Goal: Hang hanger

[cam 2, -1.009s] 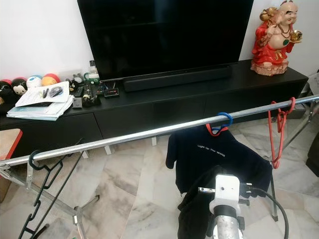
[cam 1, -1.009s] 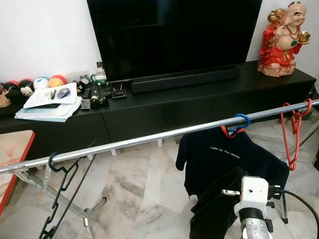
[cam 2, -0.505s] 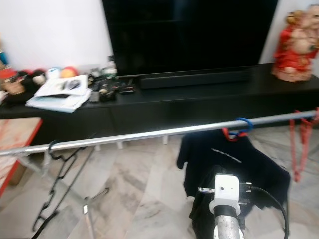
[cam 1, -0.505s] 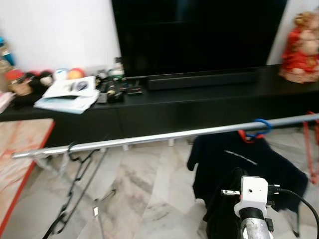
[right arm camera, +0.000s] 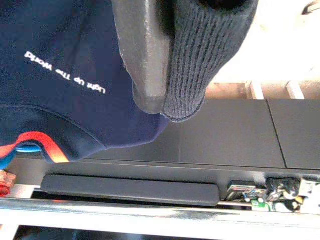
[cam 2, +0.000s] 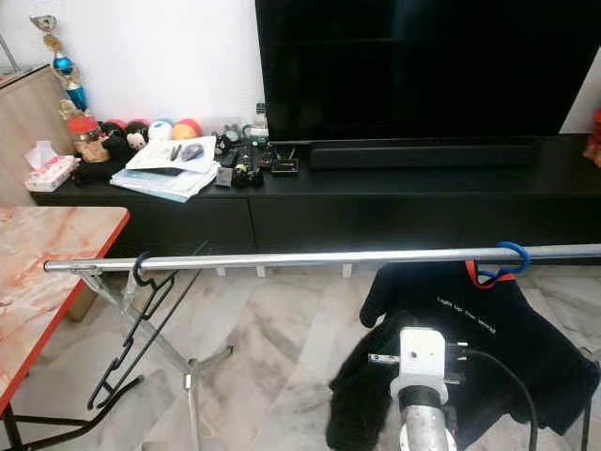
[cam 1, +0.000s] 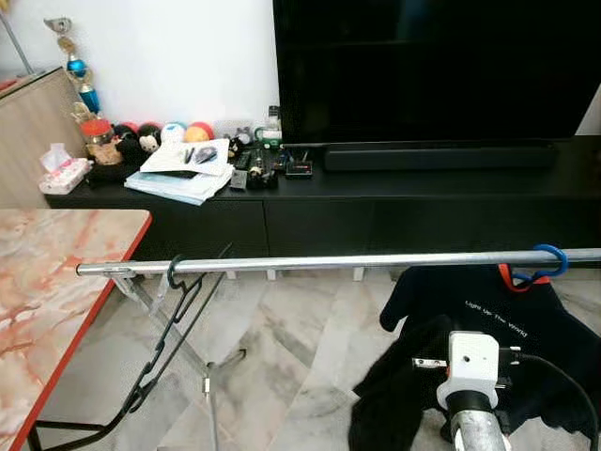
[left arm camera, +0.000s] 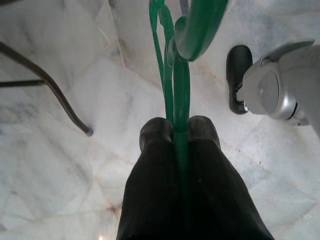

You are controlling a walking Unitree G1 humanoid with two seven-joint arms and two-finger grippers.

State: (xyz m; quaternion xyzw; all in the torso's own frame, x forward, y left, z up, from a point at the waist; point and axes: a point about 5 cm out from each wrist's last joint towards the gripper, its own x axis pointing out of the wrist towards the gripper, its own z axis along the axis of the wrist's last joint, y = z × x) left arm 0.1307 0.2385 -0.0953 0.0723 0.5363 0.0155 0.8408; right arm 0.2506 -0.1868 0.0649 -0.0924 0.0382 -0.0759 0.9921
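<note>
Left eye view: a silver rail [cam 1: 376, 259] runs across the room in front of a black TV console [cam 1: 394, 202]. A black hanger [cam 1: 164, 329] hangs near the rail's left end, and a navy T-shirt [cam 1: 488, 319] on a blue-hooked hanger [cam 1: 545, 263] hangs toward the right. Papers [cam 1: 183, 174] and small toys [cam 1: 150, 136] lie at the console's left end, below a large TV [cam 1: 432, 70]. A marble-topped table with a red edge [cam 1: 47, 291] stands at the near left. The right arm's wrist camera [cam 1: 472, 362] rises at the near right, with dark cloth [cam 1: 399, 399] draped around it.

Right eye view: the same scene.

Left wrist view: the left gripper [left arm camera: 178, 134] has its fingers [left arm camera: 155, 137] pinched onto a green hanger [left arm camera: 180, 75], held low over the marble floor [left arm camera: 65, 165].

Right wrist view: the right gripper [right arm camera: 162, 102] is clamped onto a dark ribbed knit garment [right arm camera: 200, 55]; beside it hangs the navy T-shirt, lettered "Light Up The World".
</note>
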